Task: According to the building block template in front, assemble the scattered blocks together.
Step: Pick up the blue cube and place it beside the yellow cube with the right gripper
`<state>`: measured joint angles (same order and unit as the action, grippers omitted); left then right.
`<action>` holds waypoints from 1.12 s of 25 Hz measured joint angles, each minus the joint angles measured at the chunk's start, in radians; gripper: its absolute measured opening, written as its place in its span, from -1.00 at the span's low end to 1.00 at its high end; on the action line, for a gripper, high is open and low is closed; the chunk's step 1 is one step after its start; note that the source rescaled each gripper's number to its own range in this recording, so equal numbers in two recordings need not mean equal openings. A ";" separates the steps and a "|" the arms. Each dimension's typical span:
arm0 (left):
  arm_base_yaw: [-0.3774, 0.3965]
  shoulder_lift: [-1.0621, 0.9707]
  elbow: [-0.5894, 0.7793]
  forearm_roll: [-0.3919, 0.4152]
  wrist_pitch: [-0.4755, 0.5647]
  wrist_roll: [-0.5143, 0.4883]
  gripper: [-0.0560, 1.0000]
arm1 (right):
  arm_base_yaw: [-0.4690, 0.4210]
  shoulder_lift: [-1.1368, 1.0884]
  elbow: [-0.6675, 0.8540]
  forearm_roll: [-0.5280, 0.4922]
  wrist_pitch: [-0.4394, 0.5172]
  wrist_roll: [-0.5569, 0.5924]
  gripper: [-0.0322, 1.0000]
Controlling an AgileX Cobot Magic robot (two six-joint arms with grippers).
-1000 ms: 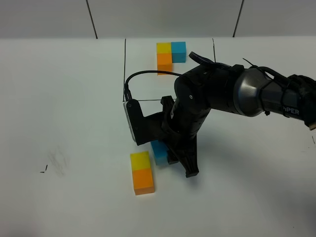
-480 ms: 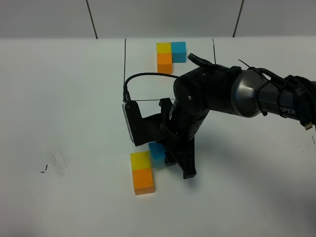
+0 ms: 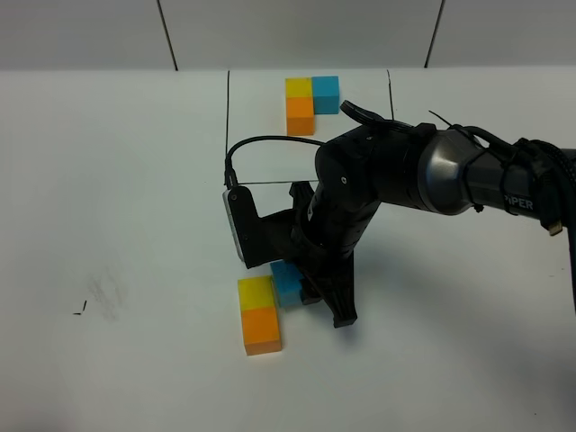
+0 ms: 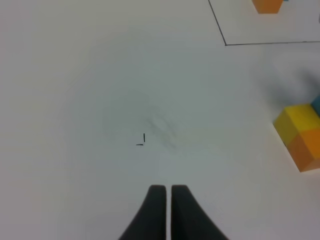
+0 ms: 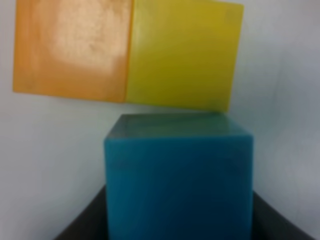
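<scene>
Template [image 3: 306, 101]: one small L of three joined cubes, yellow and blue side by side, orange under the yellow. It sits at the far end of the white counter [image 3: 117, 180], inside a thin black outline [image 3: 228, 126].

Loose cubes: three in all, matte, equal in size. Landmark is the yellow cube [image 3: 255, 292].
- Orange cube [image 3: 262, 329]: one, touching the yellow cube's near face, flush with it.
- Blue cube [image 3: 288, 281]: one, just beside the yellow cube on the side toward the right arm. In the right wrist view its face [image 5: 177, 180] meets the yellow face [image 5: 182, 55], set slightly off toward the orange cube.

Right pincer [image 3: 301, 286]: reaches across the middle and grips the blue cube between its two dark fingers [image 5: 82, 220].

Left pincer [image 4: 164, 192]: clenched on nothing, tips together above bare counter, well apart from the yellow cube. Two small black marks [image 4: 141, 140] lie just ahead of it.
</scene>
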<state>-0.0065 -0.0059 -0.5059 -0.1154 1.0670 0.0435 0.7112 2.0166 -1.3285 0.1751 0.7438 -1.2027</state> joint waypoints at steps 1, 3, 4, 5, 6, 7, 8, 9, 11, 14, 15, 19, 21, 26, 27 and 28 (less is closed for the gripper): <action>0.000 0.000 0.000 0.000 0.000 0.000 -0.88 | 0.000 0.000 0.000 0.000 0.000 0.000 0.08; 0.000 0.000 0.000 0.000 0.000 0.000 -0.88 | 0.000 0.000 0.000 0.000 0.000 0.000 0.08; 0.000 0.000 0.000 0.000 0.000 0.000 -0.88 | 0.000 0.000 0.000 0.001 0.000 0.000 0.08; 0.000 0.000 0.000 0.000 0.000 0.000 -0.88 | 0.000 0.000 0.000 0.001 -0.001 0.000 0.08; 0.000 0.000 0.000 0.000 0.000 0.000 -0.88 | 0.000 0.000 0.000 0.001 -0.002 0.000 0.08; 0.000 0.000 0.000 0.000 0.000 0.000 -0.88 | 0.000 0.000 0.000 0.001 -0.002 0.000 0.08; 0.000 0.000 0.000 0.000 0.000 0.000 -0.88 | 0.000 0.001 0.000 0.001 -0.002 0.000 0.08; 0.000 0.000 0.000 0.000 0.000 0.000 -0.88 | 0.000 0.004 0.000 0.001 -0.004 0.000 0.08; 0.000 0.000 0.000 0.000 0.000 0.000 -0.88 | 0.000 0.011 0.000 0.002 -0.007 0.000 0.08; 0.000 0.000 0.000 0.000 0.000 0.000 -0.88 | 0.000 0.019 0.000 0.002 -0.013 0.000 0.08; 0.000 0.000 0.000 0.000 0.000 0.000 -0.88 | 0.000 0.019 0.000 0.002 -0.013 0.000 0.08; 0.000 0.000 0.000 0.000 0.000 0.000 -0.88 | 0.000 0.019 0.000 0.003 -0.019 0.000 0.08; 0.000 0.000 0.000 0.000 0.000 0.000 -0.88 | 0.000 0.019 0.000 0.003 -0.022 0.000 0.08; 0.000 0.000 0.000 0.000 0.000 0.000 -0.88 | 0.000 0.042 0.000 0.004 -0.026 0.000 0.08; 0.000 0.000 0.000 0.000 0.000 0.000 -0.88 | 0.000 0.049 0.000 0.004 -0.026 0.000 0.08; 0.000 0.000 0.000 0.000 0.000 0.000 -0.88 | 0.000 0.053 0.000 0.004 -0.026 0.000 0.08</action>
<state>-0.0065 -0.0059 -0.5059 -0.1154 1.0670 0.0435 0.7112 2.0692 -1.3285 0.1789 0.7181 -1.2027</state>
